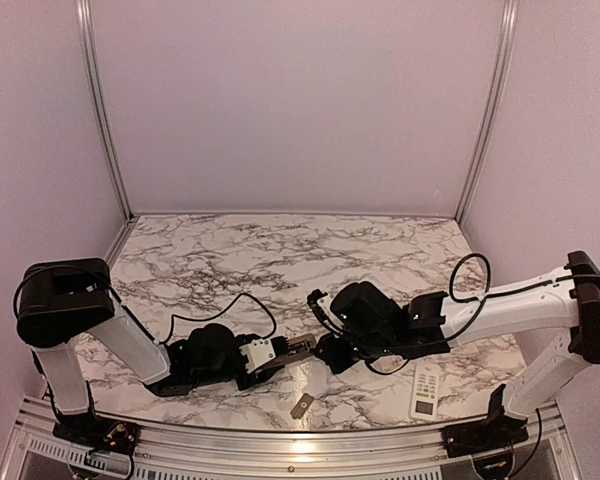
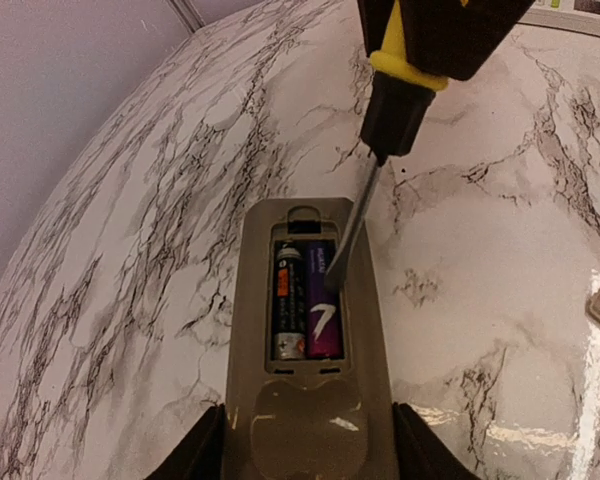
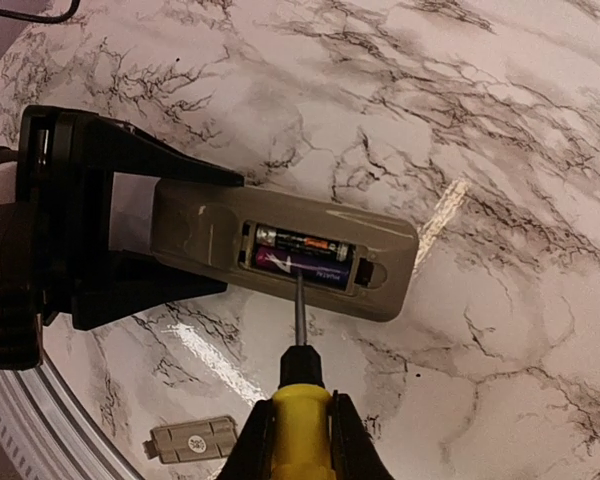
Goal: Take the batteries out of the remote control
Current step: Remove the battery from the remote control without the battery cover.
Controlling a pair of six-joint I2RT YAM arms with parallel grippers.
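The cover plate lies on the desk near my right tool, which is clamped on the screwdriver. My left tool grips the remote; the batteries sit in its open bay, at the screwdriver tip.

Nothing was legible. Inside the remote, the purple battery bore a white swoosh mark; print on the dark battery was blurred

Batteries: two — dark, purple. Remotes: two — grey, white. Screwdriver: one. Cover plate: one.
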